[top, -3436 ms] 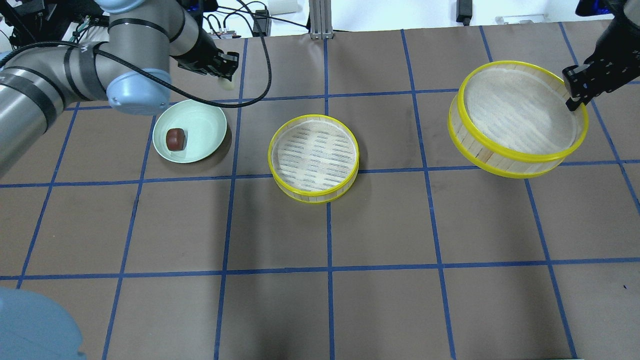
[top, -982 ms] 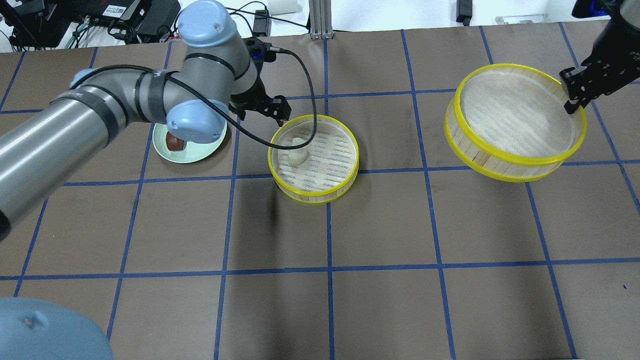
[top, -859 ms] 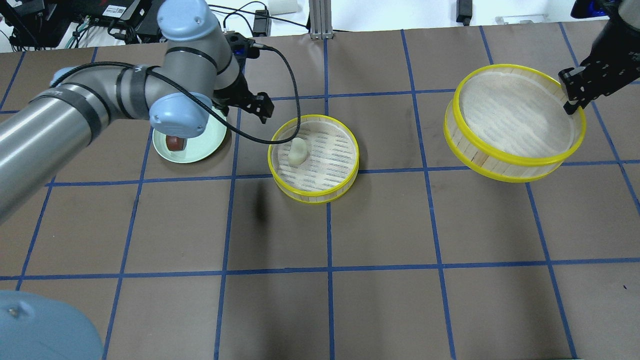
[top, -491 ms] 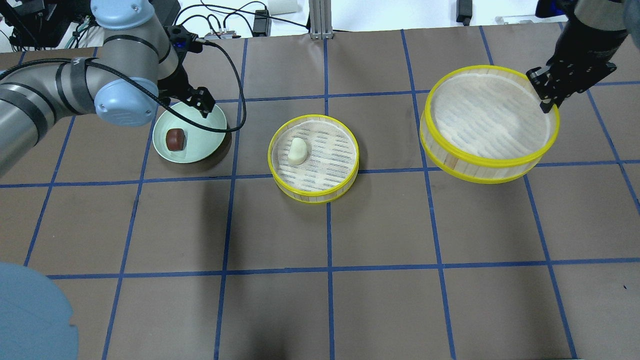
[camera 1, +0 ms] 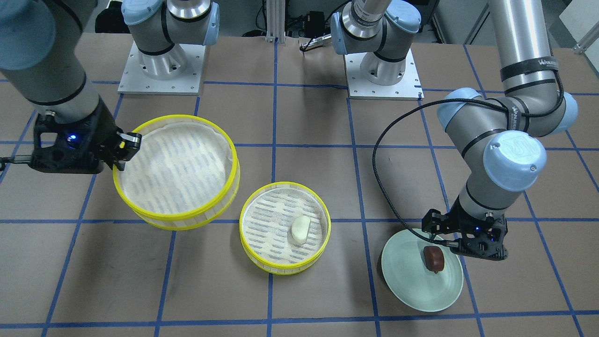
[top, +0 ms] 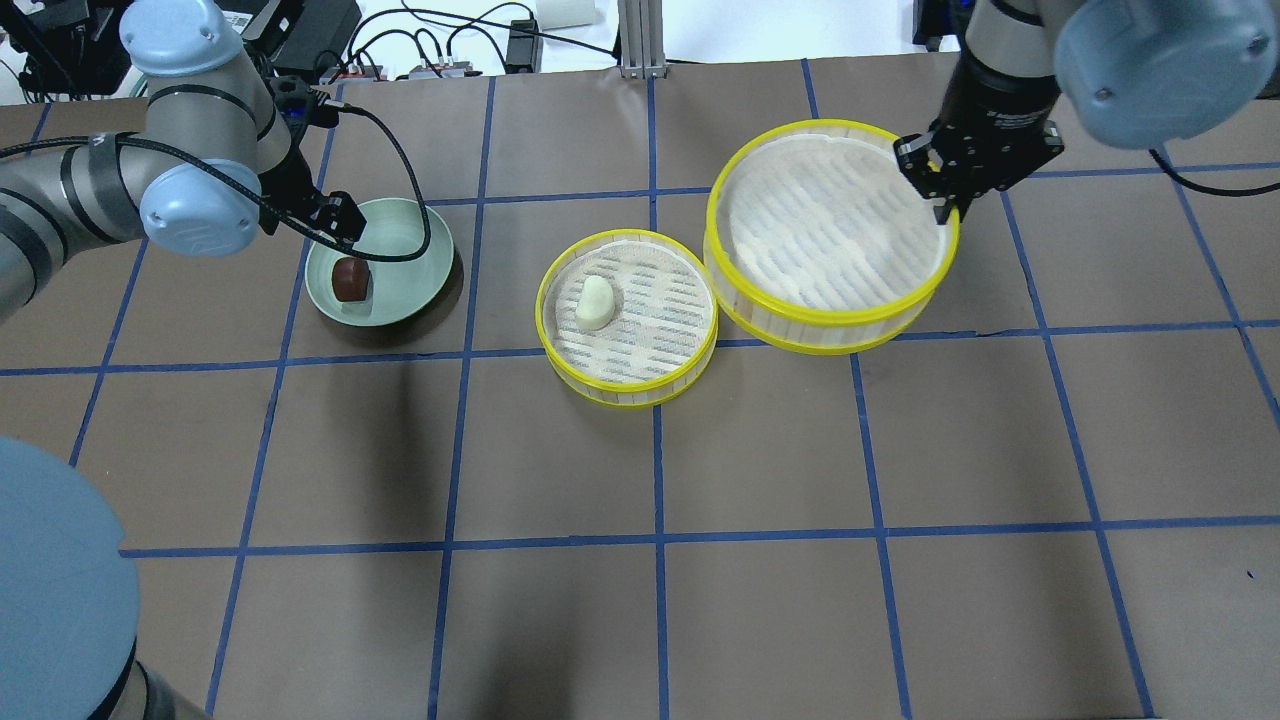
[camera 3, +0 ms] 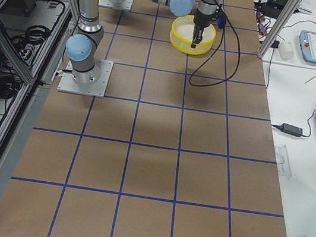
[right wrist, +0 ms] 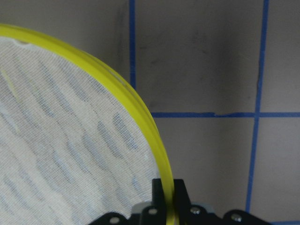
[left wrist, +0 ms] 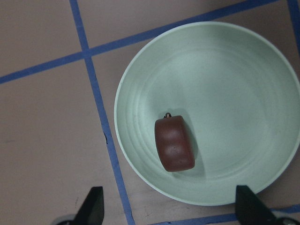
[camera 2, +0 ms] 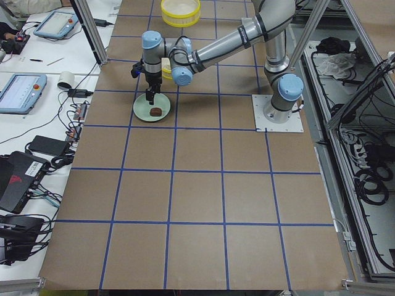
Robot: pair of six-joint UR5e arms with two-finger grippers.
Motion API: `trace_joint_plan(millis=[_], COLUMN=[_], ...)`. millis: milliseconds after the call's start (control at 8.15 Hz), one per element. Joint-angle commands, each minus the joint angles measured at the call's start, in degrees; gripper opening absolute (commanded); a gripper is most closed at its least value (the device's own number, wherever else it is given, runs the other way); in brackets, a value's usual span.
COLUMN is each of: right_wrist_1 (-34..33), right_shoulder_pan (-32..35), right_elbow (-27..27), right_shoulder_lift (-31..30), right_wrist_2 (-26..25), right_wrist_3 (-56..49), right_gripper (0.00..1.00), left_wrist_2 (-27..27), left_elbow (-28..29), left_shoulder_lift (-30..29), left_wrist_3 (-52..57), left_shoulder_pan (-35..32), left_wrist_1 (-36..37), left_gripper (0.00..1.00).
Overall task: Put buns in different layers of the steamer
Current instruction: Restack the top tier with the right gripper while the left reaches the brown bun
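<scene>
The cream-white bun (top: 594, 301) lies in the steamer layer (top: 650, 325) on the table's middle, also seen from the front (camera 1: 300, 229). The dark reddish-brown bun (top: 351, 279) lies on the pale green plate (top: 402, 250). My left gripper (top: 340, 222) is open and empty high above the plate; in the left wrist view its fingers stand wide apart near the brown bun (left wrist: 174, 144). My right gripper (top: 945, 210) is shut on the rim of the second steamer layer (top: 820, 230) and holds it tilted in the air, right beside the first layer.
The brown table cover carries a blue tape grid. The arm bases (camera 1: 383, 70) stand at the robot's side. A black cable (top: 400, 160) loops from the left wrist over the plate area.
The left gripper let the cream bun go into the middle layer, opened and moved back over the plate. The right gripper carried the second layer leftward, up to the first layer.
</scene>
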Motion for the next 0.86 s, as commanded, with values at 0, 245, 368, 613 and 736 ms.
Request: trace_joint_plan(millis=[0,245,368,613,736], right_wrist_1=[-8.07,-14.65,-14.85,-17.21,-17.22], right_shoulder_pan=[7.10,13.26,13.98,15.74,15.75], right_elbow=[0.09,0.09,0.09,0.09,0.18], right_shoulder_lift=[4.83,10.10,10.82,13.80,13.99], right_wrist_2=[1.34,1.17,1.26,1.26,1.34], right_wrist_3=[7.82,13.70,16.52,17.87,18.05], right_gripper=[0.00,0.00,0.00,0.00,0.00], left_wrist_2=[-3.93,-4.04,-3.78,-3.60,-3.60], left_elbow=[-0.55,-0.47,-0.47,0.32,0.24], left_shoulder_lift=[-3.20,-5.31,-6.01,-7.60,-8.39], left_wrist_3=[-5.41,-5.77,-5.68,-5.59,-5.59], left_shoulder_pan=[0.64,0.64,0.73,0.82,0.82], left_wrist_1=[0.09,1.84,2.20,4.03,4.66], left_gripper=[0.89,0.87,0.87,0.87,0.88])
